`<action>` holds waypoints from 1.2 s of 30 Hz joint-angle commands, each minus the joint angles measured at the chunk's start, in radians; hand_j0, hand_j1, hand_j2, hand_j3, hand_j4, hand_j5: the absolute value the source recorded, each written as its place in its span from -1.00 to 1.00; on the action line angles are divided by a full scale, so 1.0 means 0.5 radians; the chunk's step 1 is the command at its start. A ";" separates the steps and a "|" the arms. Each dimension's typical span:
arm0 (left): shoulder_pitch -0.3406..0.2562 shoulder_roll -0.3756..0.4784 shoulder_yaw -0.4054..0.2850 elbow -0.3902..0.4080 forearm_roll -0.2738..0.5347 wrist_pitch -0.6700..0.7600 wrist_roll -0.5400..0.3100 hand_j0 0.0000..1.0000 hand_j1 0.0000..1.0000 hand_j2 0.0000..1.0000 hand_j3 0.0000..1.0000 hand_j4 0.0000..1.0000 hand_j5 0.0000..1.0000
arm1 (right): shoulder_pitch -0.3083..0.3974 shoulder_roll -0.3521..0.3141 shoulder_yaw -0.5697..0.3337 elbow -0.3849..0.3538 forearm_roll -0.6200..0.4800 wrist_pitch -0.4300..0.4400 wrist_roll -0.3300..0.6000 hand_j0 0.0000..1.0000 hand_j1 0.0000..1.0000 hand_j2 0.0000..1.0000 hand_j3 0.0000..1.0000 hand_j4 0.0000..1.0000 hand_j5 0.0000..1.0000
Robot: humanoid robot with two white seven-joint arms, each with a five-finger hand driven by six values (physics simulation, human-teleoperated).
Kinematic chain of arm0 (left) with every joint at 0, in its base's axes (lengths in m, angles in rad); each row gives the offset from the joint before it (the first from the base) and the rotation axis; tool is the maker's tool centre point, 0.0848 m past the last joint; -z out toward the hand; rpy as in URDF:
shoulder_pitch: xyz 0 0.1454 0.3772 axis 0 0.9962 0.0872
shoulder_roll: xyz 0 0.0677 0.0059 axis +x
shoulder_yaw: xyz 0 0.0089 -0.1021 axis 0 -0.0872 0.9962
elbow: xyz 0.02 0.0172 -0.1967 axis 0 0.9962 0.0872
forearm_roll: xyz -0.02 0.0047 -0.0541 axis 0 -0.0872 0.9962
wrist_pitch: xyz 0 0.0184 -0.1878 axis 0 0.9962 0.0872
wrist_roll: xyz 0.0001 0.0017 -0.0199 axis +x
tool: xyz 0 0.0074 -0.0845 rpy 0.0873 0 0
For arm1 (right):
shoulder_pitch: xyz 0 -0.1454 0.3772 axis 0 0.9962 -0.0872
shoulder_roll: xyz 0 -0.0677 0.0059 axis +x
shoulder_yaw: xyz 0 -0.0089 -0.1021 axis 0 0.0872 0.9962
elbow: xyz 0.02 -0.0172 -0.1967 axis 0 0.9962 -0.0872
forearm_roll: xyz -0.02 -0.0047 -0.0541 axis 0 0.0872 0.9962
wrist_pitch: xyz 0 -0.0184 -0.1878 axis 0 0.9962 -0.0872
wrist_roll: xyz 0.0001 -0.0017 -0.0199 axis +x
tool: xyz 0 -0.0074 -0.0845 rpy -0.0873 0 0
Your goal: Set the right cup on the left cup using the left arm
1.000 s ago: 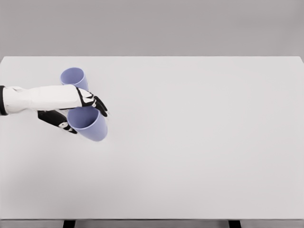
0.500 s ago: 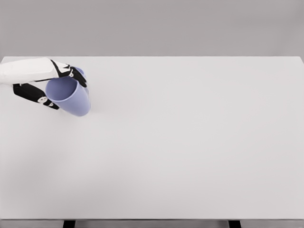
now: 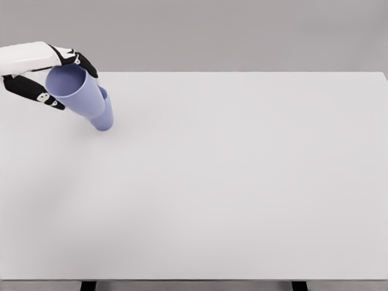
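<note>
My left hand [image 3: 57,76] comes in from the upper left, shut on a lavender cup [image 3: 76,91] near its rim. The held cup is raised and tilted, with its mouth facing up and toward me and its base pointing down to the right. Behind it a second lavender cup [image 3: 105,117] stands on the white table [image 3: 242,182]; only a strip of its right side and base shows past the held cup. Whether the two cups touch is hidden. The right arm does not show.
The table's far edge runs just behind the cups, with a grey wall beyond it. Two dark table legs [image 3: 88,285] show below the front edge.
My left hand has carried the cup up and to the left, from in front of the standing cup to over it, and the standing cup has become mostly hidden.
</note>
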 commanded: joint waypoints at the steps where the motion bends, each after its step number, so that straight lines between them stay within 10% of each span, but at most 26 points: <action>1: -0.003 -0.017 -0.034 0.054 0.011 0.004 -0.003 0.19 0.19 0.19 0.19 0.19 0.19 | 0.000 0.000 0.000 0.001 0.003 -0.002 0.001 1.00 1.00 1.00 1.00 1.00 1.00; 21: -0.390 -0.146 -0.362 0.357 -0.026 0.004 -0.037 0.19 0.19 0.19 0.19 0.19 0.19 | 0.000 0.000 0.000 0.001 0.003 0.001 0.001 1.00 1.00 1.00 1.00 1.00 1.00; 36: -0.463 -0.260 -0.405 0.569 -0.118 0.004 -0.038 0.20 0.20 0.20 0.20 0.20 0.20 | 0.000 0.000 0.000 0.001 0.003 -0.002 0.001 1.00 1.00 1.00 1.00 1.00 1.00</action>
